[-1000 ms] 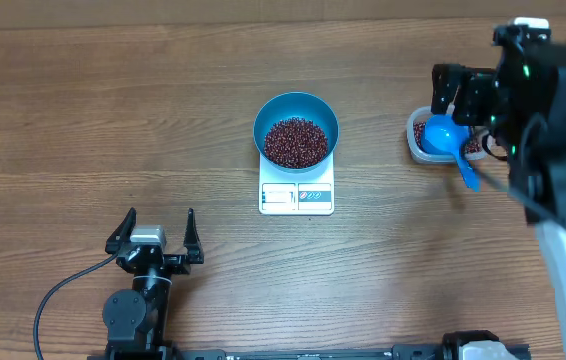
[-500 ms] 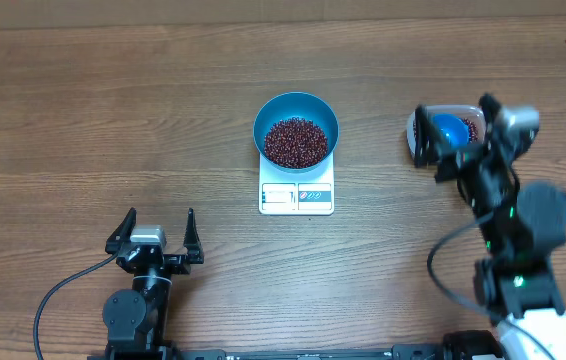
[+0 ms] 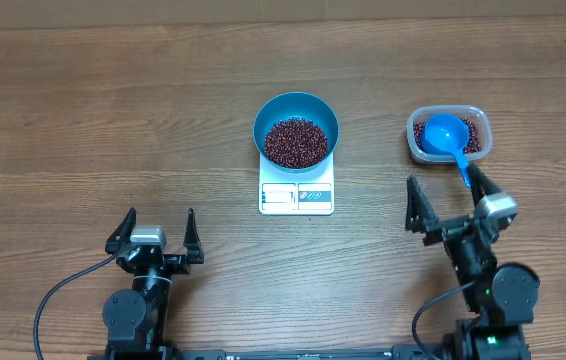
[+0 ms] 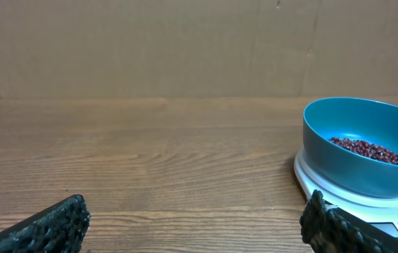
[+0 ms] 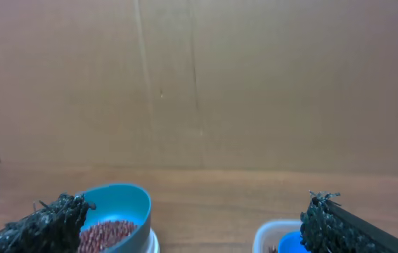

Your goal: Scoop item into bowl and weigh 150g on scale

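From overhead, the blue bowl sits on the far part of the white scale at the middle of the wooden table, and a layer of red-brown beans covers its bottom. The scale's long axis runs near to far, with its display edge turned toward the near side; the reading is too small to make out. Off to the right stands a clear plastic tub with more beans in it. A blue scoop lies in the tub, its cup far and its handle slanting near and slightly right over the tub's rim. The left gripper rests near left with jaws spread and nothing between them, well apart from the scale. The right gripper is near right, just short of the scoop's handle, jaws likewise spread and empty. Beans are in the bowl and the scoop is laid down, so scooping looks done or paused; whether the target weight is met cannot be told. The left wrist view shows the bowl and scale at far right, beyond bare table between the two wide-set fingertips. The right wrist view shows the bowl low left and the tub and scoop low right, each just inside a fingertip, with nothing held.
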